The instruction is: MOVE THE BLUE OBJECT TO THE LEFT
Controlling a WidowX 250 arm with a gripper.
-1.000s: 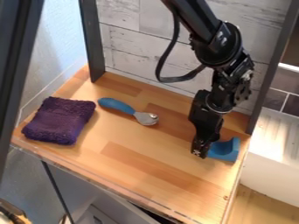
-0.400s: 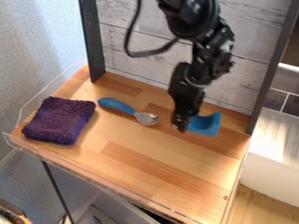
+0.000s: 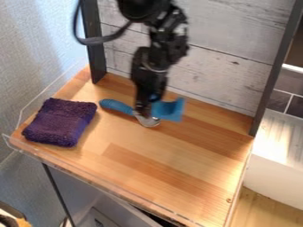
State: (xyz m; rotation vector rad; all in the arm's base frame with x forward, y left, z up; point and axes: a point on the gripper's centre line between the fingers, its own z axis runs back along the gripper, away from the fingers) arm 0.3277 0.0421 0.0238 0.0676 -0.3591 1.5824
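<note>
Blue object [image 3: 171,111] clamped in the pincer [image 3: 145,111] at 12 o'clock on the counter [image 3: 148,164], spoon [image 3: 116,106] partly hidden by the pincer, cloth [image 3: 60,122] laid at 10 o'clock.

Purple cloth [image 3: 60,123] on a wooden tabletop [image 3: 172,164], blue-handled spoon [image 3: 117,106] near the cloth, pale plank backboard [image 3: 225,66], dark post [image 3: 95,53]

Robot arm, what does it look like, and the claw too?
The arm is black, with chunky rounded joints, small shiny highlights and a thick dark cable looping out beside it. The claw is black too, long and narrow, tapering towards its tip.
</note>
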